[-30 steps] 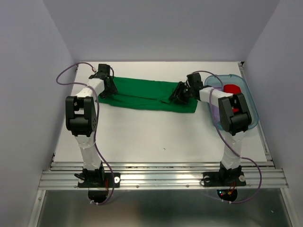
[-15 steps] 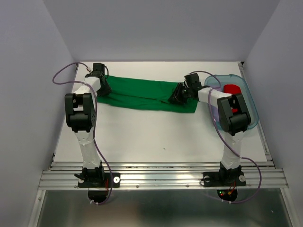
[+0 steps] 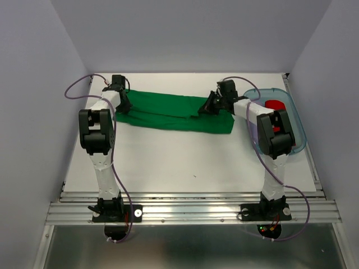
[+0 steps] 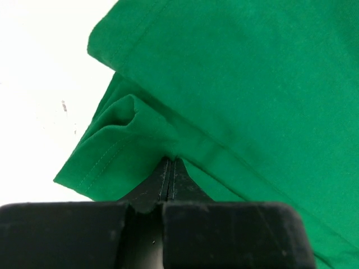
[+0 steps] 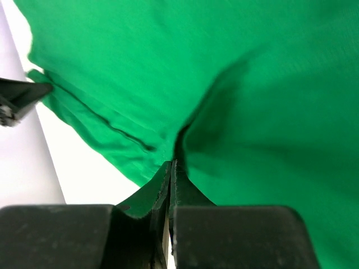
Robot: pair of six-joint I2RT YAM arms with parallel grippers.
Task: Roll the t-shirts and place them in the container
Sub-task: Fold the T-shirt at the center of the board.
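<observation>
A bright green t-shirt lies folded into a long band across the far half of the white table. My left gripper is at its left end, shut on a fold of the green cloth with the tips pinching it. My right gripper is near the band's right end at the fold line along its middle. It is shut on the green cloth, which puckers at the closed tips. A red t-shirt lies in the bin at the right.
A translucent blue bin stands at the table's right side beside the right arm. Grey walls close in the left, far and right sides. A metal rail runs along the near edge by the arm bases.
Both grippers have gone from open to shut on the green t-shirt. The right wrist has shifted toward the far edge and the left gripper slightly left. The shirt still lies flat.
</observation>
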